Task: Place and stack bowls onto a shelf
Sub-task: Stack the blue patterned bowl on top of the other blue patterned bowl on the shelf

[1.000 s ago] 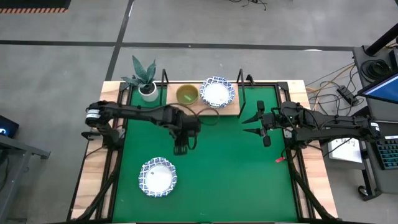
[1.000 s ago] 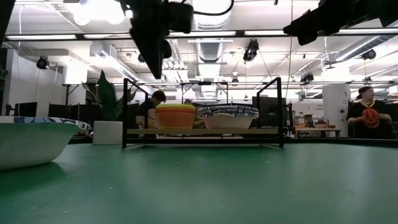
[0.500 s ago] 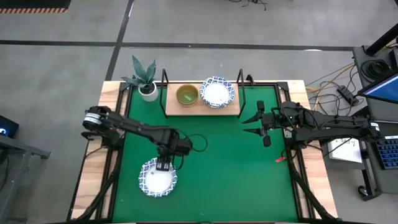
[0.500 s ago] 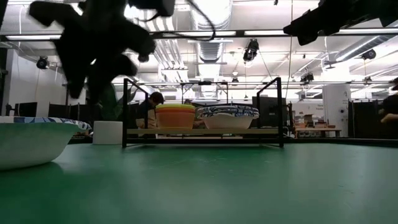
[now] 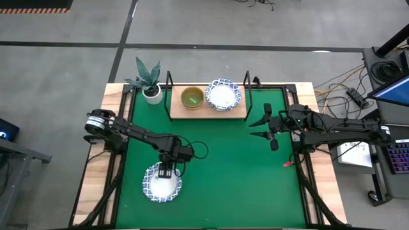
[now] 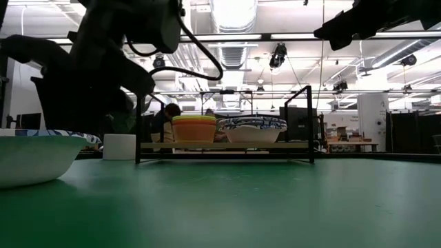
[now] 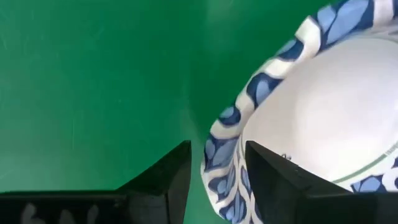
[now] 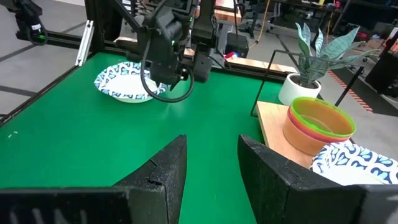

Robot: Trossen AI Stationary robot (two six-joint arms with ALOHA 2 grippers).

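The left pincer hangs over the near bowl on the bench, its fingers apart and straddling the bowl's blue rim. The right pincer, fingers apart, waits beside the shelf.

A wide white bowl with a blue patterned rim sits upright on the green mat near the front left of the tabletop, its inside plain white. The left pincer straddles its rim at the far edge, one finger inside and one outside.

The shelf, a light wooden board on a thin black frame, stands along the back edge. On it rests a stack of small bowls, yellow-green on top with orange beneath, and just beside it to the right a stack of blue-rimmed bowls, all upright.
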